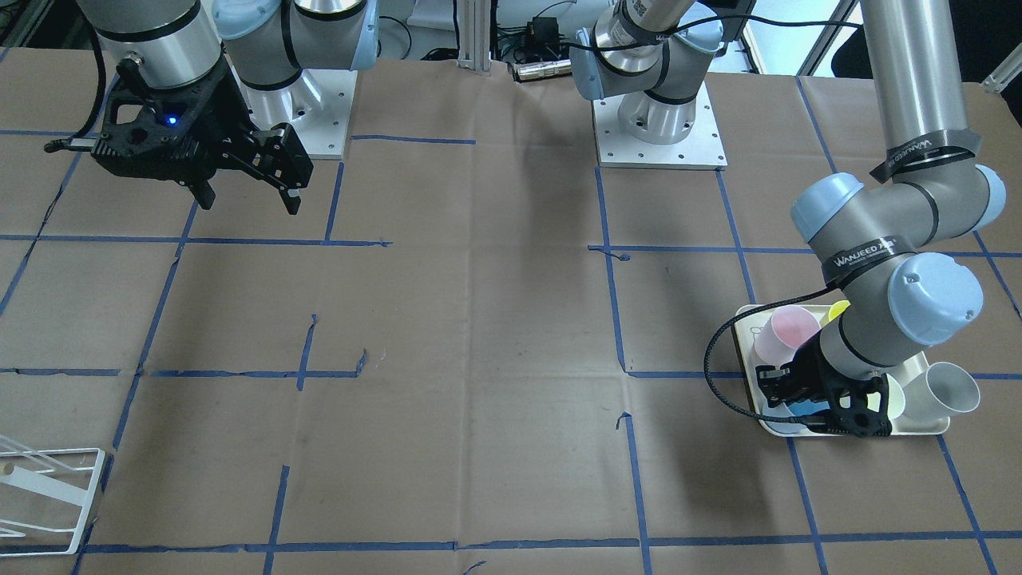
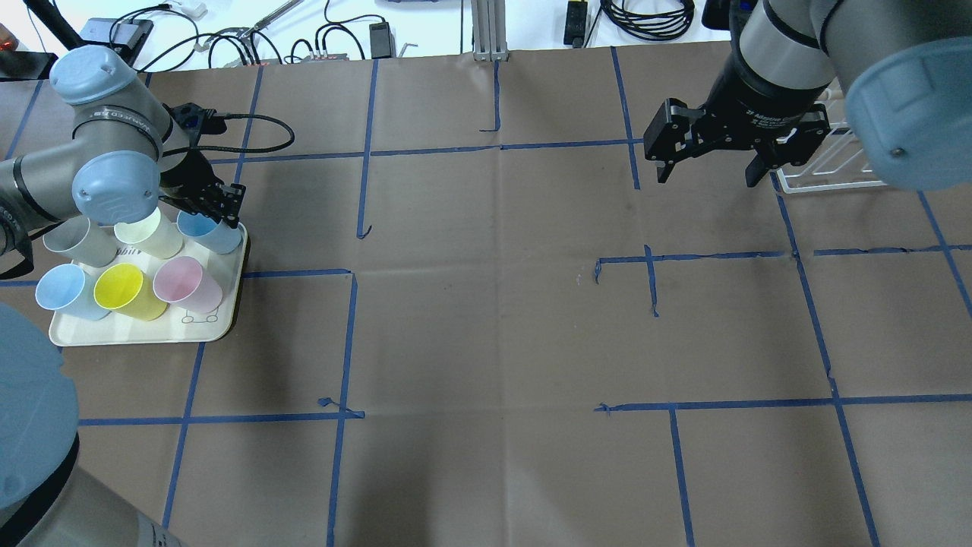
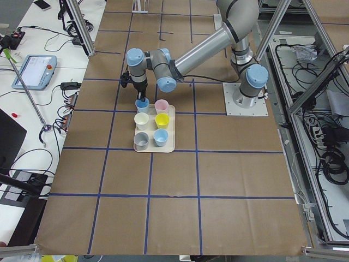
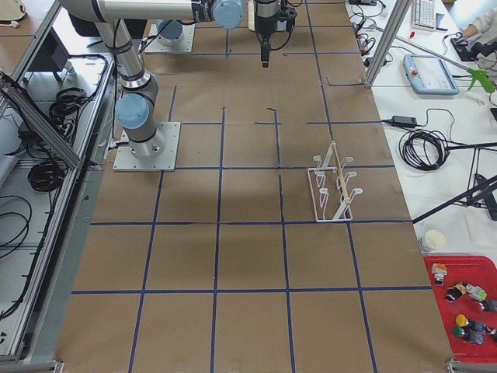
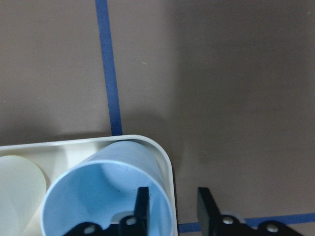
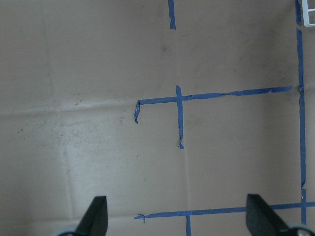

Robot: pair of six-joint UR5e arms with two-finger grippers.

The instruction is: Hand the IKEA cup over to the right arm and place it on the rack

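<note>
Cup: we found the pale blue IKEA cup (image 5: 98, 196) upright in a corner of the cream tray (image 5: 74, 143), its wall between the fingers of the left claw (image 5: 173, 196).
Left claw: narrow but not closed, with one finger inside the cup and the other outside, past the tray's rim.
Step in hand: we judged this to be the grasp. The claw should close squarely on the wall, clear of the tray's rim, then lift straight up so the cream cup (image 5: 15, 191) beside it stays standing.
Right claw: the right claw (image 2: 710, 163) hung wide open over the desk (image 2: 486, 304), well apart, holding nothing.
Rack: the white wire rack (image 4: 334, 186) stood just beyond the right claw.
Views: only the left wrist camera showed us the finger inside the cup. Only the right-side view showed the whole rack.
</note>
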